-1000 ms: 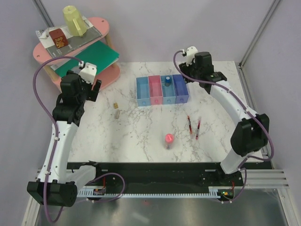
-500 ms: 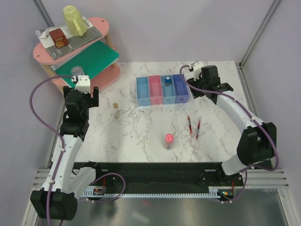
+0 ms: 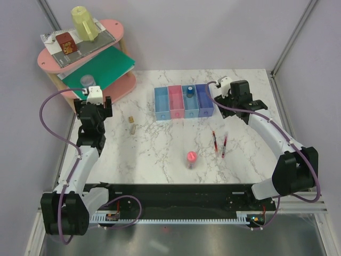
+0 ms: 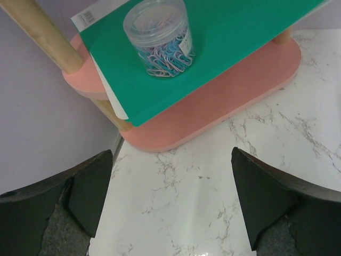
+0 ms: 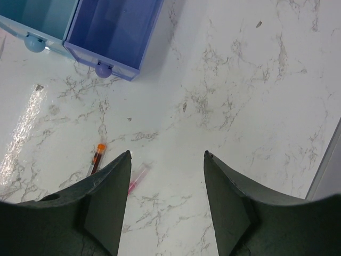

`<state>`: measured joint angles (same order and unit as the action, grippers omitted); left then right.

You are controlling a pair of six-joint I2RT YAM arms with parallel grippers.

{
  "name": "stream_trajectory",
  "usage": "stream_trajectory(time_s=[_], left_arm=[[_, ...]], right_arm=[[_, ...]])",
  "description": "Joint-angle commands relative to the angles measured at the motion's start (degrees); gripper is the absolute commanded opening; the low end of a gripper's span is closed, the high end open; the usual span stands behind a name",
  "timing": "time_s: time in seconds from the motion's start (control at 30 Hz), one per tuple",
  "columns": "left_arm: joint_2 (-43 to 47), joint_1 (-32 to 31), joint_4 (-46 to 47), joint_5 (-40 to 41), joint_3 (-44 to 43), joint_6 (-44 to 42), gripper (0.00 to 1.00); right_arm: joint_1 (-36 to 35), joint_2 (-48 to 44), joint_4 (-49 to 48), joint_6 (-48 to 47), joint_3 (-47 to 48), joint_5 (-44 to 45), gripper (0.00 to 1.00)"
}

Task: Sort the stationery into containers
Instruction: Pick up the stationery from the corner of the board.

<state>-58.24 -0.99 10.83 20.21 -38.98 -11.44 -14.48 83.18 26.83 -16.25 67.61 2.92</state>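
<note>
Hands spread wide and empty: right hand (image 5: 167,153) at two o'clock over counter (image 3: 160,152) near red pens (image 3: 214,141), seemingly poised to fetch them for bins (image 3: 161,102); left hand (image 4: 171,152) at ten o'clock.

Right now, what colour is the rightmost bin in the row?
Purple-blue. The rightmost bin shows best in the right wrist view.

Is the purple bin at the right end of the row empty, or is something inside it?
Empty. From above, the purple bin shows only its bare floor; the right wrist view also shows nothing inside.
</note>
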Motion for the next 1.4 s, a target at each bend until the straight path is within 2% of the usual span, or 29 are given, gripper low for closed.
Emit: stream_trajectory(time_s=[0.0, 0.5, 0.73, 1.37], left_arm=[[-2.23, 3.26, 8.33, -1.39, -1.09, 4.49, 1.0], [-4.43, 6.01, 11.5, -9.48, -1.18, 10.65, 0.98], [-5.4, 6.27, 10.17, -9.66, -3.21, 9.42, 0.98], [-9.96, 7.59, 15.36, -10.19, -4.35, 8.45, 0.98]], right_arm=[[0.42, -2.58, 0.77, -0.19, -0.03, 1.21, 0.64], [0.77, -2.76, 2.35, 0.78, 0.5, 2.09, 0.64], [0.77, -2.58, 3.05, 1.4, 1.38, 2.88, 0.64], [1.3, -3.46, 3.49, 1.48, 0.5, 3.59, 0.64]])
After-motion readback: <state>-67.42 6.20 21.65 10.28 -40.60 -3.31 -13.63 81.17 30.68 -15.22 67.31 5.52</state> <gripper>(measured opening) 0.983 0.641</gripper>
